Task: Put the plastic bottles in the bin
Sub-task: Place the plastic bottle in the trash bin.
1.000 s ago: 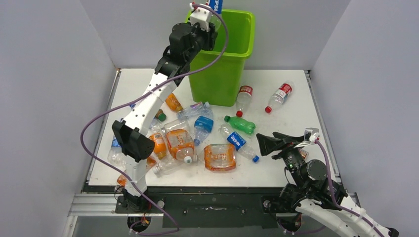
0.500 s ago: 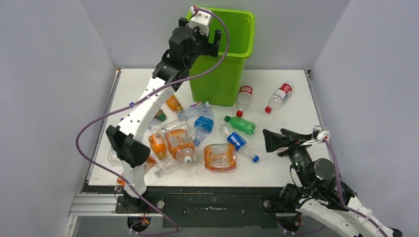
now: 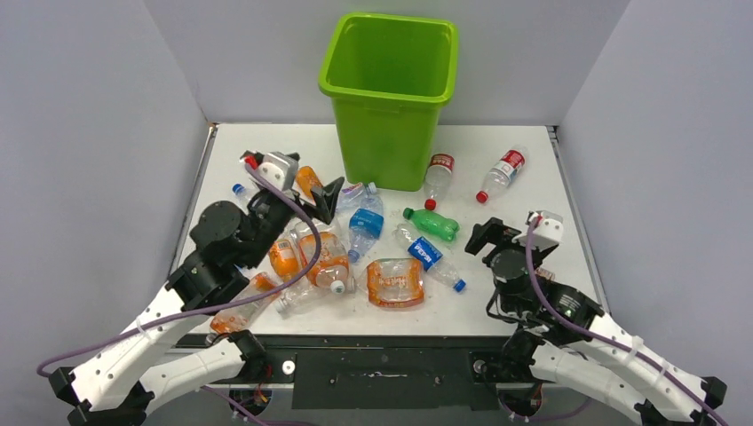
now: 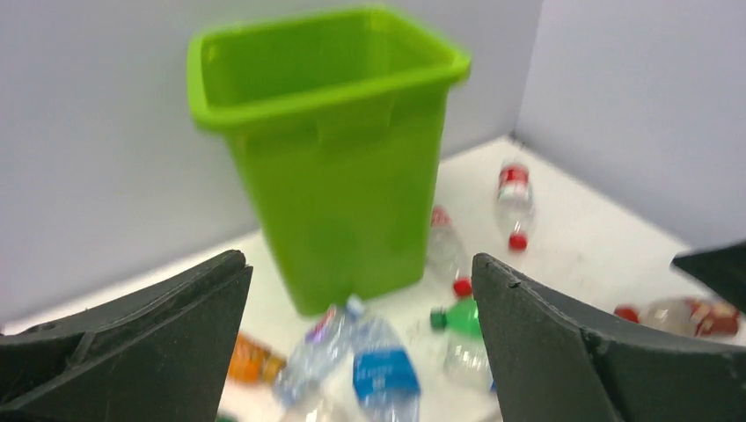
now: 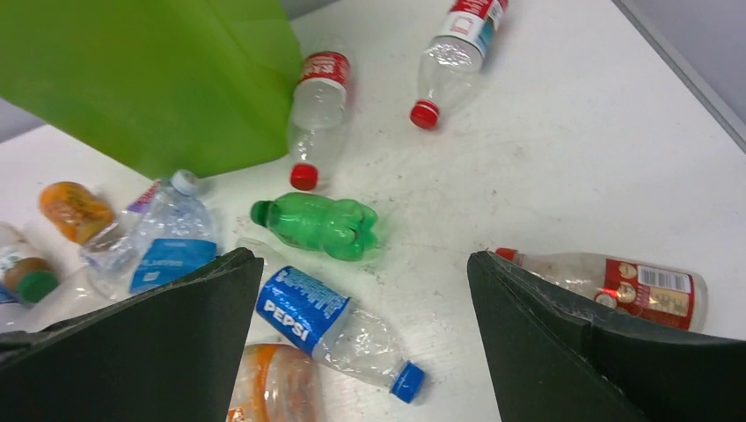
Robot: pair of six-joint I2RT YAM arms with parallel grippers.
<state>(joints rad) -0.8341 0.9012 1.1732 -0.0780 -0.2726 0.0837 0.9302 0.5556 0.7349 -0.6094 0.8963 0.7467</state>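
Note:
The lime-green bin (image 3: 391, 80) stands at the back centre, also in the left wrist view (image 4: 334, 167). Plastic bottles lie scattered in front of it: a green one (image 3: 432, 224) (image 5: 321, 224), a blue-labelled Pepsi one (image 3: 428, 257) (image 5: 334, 325), two red-labelled ones (image 3: 438, 177) (image 3: 503, 173), and an orange-and-clear heap (image 3: 321, 257). My left gripper (image 3: 297, 200) (image 4: 359, 264) hangs open and empty above the heap, facing the bin. My right gripper (image 3: 506, 240) (image 5: 365, 258) is open and empty well above the table, right of the Pepsi bottle.
A crushed orange bottle (image 3: 394, 282) lies near the front edge. Another red-labelled bottle (image 5: 633, 286) lies by my right finger. Grey walls close in the left, back and right of the white table (image 3: 533, 293).
My left gripper opened over the bin and the blue-labelled bottle it held is gone from it. The left arm then swung down and back to the heap. The right gripper shifted slightly.

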